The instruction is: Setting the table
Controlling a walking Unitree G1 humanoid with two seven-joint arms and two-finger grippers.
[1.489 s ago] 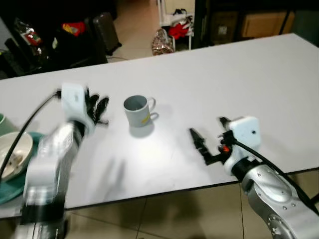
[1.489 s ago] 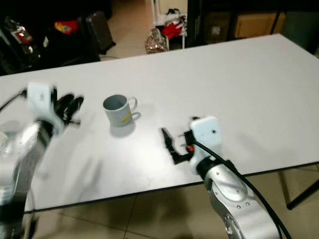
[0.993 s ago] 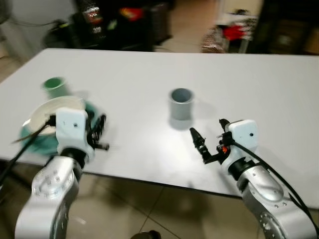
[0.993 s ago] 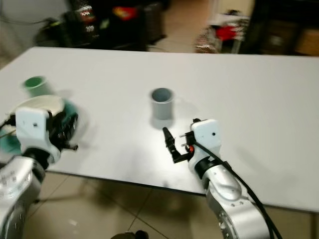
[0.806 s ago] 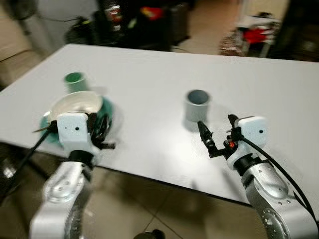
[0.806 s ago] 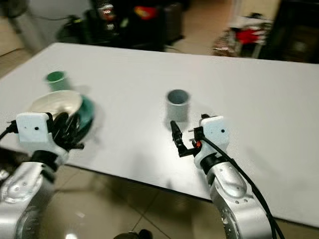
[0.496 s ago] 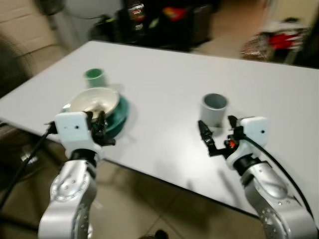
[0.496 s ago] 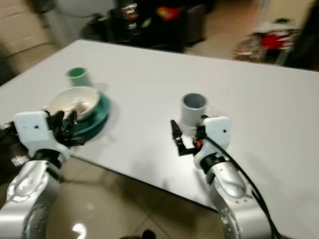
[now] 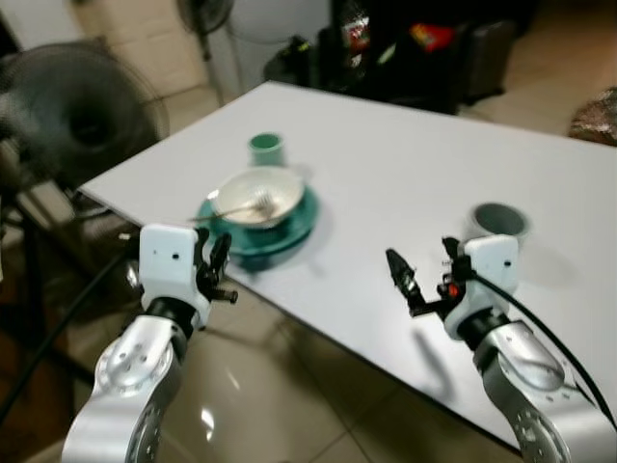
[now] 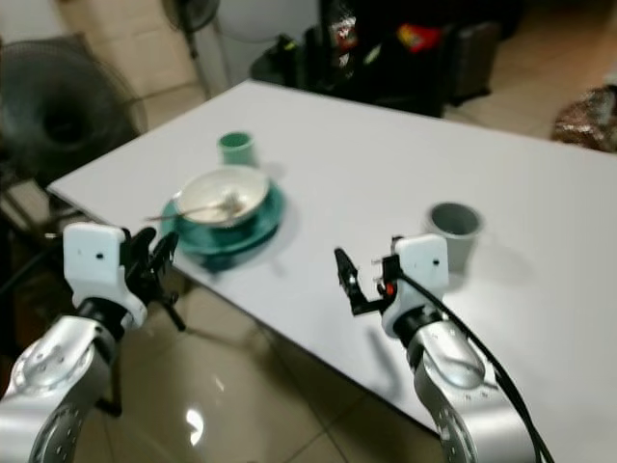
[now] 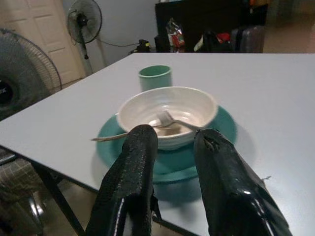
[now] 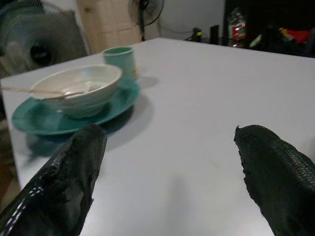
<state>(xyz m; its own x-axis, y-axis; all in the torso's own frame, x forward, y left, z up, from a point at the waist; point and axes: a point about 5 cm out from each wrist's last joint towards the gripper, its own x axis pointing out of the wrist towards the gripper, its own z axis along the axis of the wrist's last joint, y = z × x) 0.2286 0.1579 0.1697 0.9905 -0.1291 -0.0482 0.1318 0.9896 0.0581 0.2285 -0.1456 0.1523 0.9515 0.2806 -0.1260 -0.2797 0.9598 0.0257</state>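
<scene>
A teal plate lies near the white table's left corner. On it sits a white bowl with a fork resting inside. A small green cup stands just behind them. A grey mug stands farther right. My left gripper hovers off the table's edge, in front of the plate, open and holding nothing. My right gripper hangs above the table in front of the mug, fingers spread wide. The right wrist view has the bowl and cup ahead across bare tabletop.
A large fan stands left of the table and another fan farther back. Dark bags and clutter line the far side. Glossy tiled floor lies below the table's near edge.
The camera has swung left: plate, bowl and green cup have come toward the middle, the mug has slid right. My right arm kept its pose; the left gripper now hangs off the table's edge.
</scene>
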